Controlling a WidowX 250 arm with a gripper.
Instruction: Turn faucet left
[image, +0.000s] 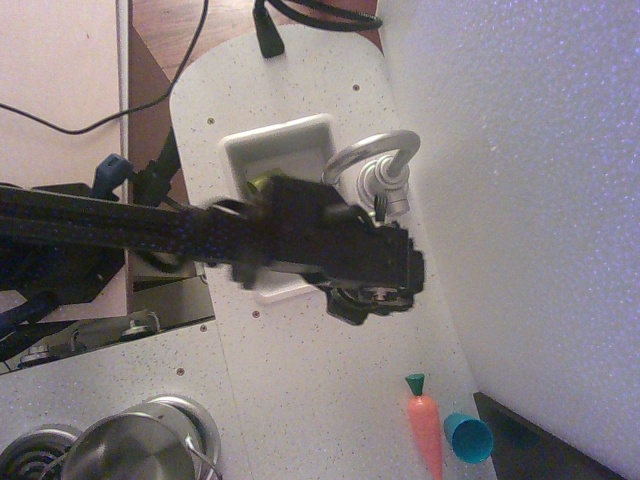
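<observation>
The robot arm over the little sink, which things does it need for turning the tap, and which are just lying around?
For the job:
- shiny silver metal faucet with arched spout
- black gripper on the arm, beside the faucet; jaws unclear from above

Just lying about:
- orange toy carrot with green top
- small turquoise plastic cup
- steel pot
- white sink basin

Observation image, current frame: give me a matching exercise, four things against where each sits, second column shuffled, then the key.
Things:
1. faucet
2. toy carrot
3. blue cup
4. steel pot

Places:
A. bottom left corner of the view
B. beside the white sink, just above the arm's black wrist
C. lower right, against the black panel, right of the orange toy
D. lower right on the speckled counter, green top pointing up the picture

Pairs: 1-B, 2-D, 3-C, 4-A
</observation>
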